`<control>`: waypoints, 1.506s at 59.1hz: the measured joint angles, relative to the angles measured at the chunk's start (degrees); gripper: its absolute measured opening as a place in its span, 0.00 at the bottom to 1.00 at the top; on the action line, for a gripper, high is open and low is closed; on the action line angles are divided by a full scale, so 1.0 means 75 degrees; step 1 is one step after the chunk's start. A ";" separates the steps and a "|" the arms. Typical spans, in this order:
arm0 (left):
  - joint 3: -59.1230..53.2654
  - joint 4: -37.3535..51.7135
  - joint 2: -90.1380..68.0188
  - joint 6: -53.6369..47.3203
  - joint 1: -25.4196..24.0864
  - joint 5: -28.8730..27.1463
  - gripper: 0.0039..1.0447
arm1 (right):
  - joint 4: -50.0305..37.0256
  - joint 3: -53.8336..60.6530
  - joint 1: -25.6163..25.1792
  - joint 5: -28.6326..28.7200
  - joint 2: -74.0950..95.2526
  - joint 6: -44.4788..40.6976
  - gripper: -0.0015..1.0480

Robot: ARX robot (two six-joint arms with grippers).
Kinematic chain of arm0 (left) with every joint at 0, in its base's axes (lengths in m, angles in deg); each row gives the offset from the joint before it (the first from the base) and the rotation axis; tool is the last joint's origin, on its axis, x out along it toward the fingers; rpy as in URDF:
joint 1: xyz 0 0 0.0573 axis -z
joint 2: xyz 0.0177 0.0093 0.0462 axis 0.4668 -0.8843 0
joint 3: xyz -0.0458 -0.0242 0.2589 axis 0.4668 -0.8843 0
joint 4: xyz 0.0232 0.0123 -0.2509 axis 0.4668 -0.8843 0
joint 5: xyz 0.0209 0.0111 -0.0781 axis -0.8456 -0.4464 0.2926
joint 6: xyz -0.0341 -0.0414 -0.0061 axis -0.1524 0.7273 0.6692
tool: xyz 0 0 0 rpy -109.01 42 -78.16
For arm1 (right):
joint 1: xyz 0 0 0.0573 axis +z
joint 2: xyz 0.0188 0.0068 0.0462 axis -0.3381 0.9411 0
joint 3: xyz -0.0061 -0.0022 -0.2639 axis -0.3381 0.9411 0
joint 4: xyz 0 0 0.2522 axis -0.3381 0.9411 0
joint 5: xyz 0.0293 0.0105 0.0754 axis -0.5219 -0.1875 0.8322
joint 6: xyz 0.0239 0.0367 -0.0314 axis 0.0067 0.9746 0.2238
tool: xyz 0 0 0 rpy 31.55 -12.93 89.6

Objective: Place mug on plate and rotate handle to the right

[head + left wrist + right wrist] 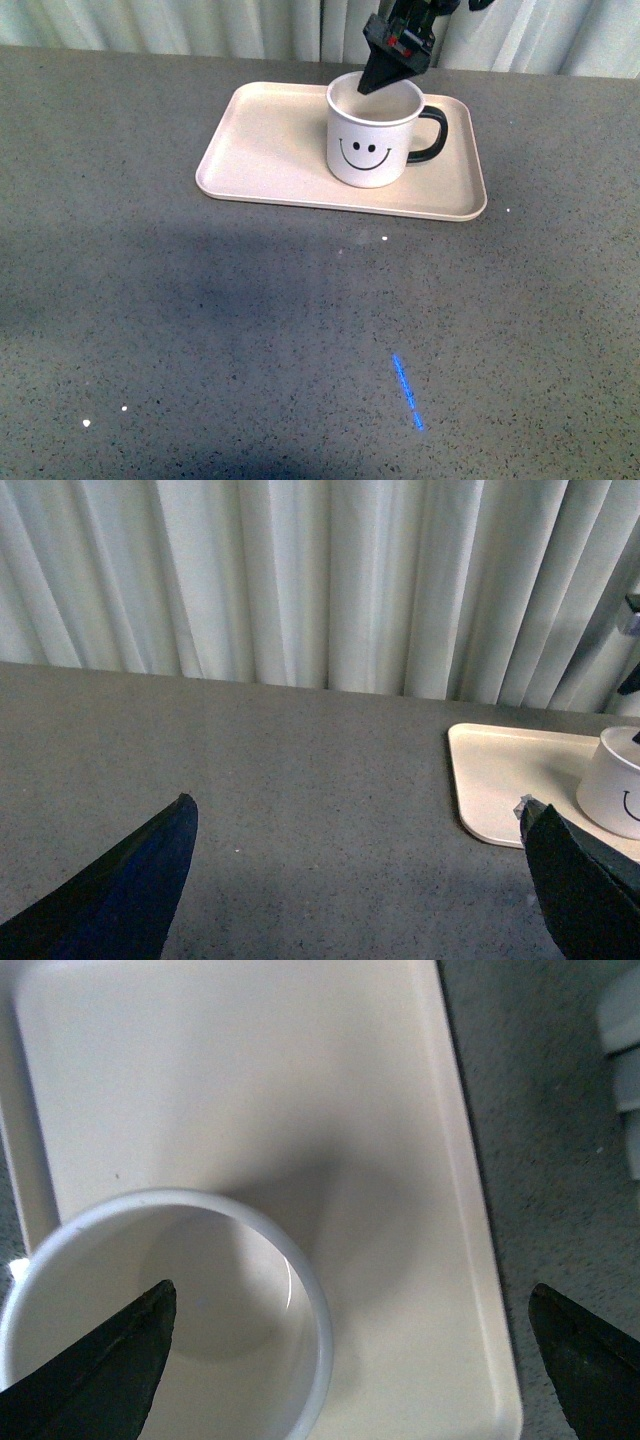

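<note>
On the cream plate stands a white smiley mug.

Glossy ceramic-looking mug, matt smooth plate, speckled stone-like table

Surface: open grey expanse in front and left of plate. Plate: left half free; right half occupied by mug, handle jutting right. Above mug: right claw, spread wide. Rear: curtain close behind
</note>
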 joint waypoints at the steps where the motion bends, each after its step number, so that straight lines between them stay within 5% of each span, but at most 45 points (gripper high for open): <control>1: 0.0000 0.0000 0.0000 0.0000 0.0000 0.0000 0.91 | 0.0003 0.0000 0.0000 0.0093 -0.0058 -0.0003 0.99; 5: 0.0000 0.0000 0.0000 0.0000 0.0000 0.0000 0.91 | 0.0067 0.0000 0.0000 0.0551 -0.0428 -0.0032 0.85; 10: 0.0000 0.0000 0.0000 0.0000 0.0000 0.0000 0.91 | 0.0073 -0.0017 0.0003 0.0868 -0.0749 -0.0029 0.97; 14: 0.0000 0.0000 0.0000 0.0000 0.0000 0.0000 0.91 | 0.0073 -0.0044 0.0003 0.0927 -0.0790 -0.0032 0.96; 20: 0.0000 0.0000 0.0000 0.0003 0.0000 0.0000 0.91 | -0.0560 0.0402 0.0003 0.0624 -0.0979 0.0475 0.77; 27: 0.0000 0.0000 0.0000 0.0000 0.0000 0.0000 0.91 | -0.3561 0.3136 -0.0003 -0.0863 -0.2302 0.2104 0.58; 30: 0.0000 0.0000 0.0000 0.0000 0.0000 0.0000 0.91 | -0.5651 0.5447 -0.0023 -0.2165 -0.3523 0.3217 0.49; 35: 0.0000 0.0000 0.0000 0.0000 0.0000 0.0000 0.91 | -0.8600 0.8714 -0.0108 -0.3095 -0.5394 0.5039 0.37; 45: 0.0000 0.0000 0.0000 0.0000 0.0000 0.0003 0.91 | -1.5075 1.3910 -0.0332 -0.3142 -0.8014 0.6840 0.12; 48: 0.0000 0.0000 0.0000 0.0000 -0.0003 0.0000 0.91 | -1.6020 1.5055 -0.0396 -0.3098 -0.8408 0.7032 0.04; 60: 0.0000 0.0000 0.0000 0.0000 0.0000 0.0000 0.91 | -1.6792 1.7943 -0.0522 -0.2903 -0.9078 0.7332 0.02; 89: 0.0000 0.0000 0.0000 0.0000 0.0000 0.0000 0.91 | -1.6906 2.0444 -0.1037 -0.2416 -1.1788 0.7376 0.02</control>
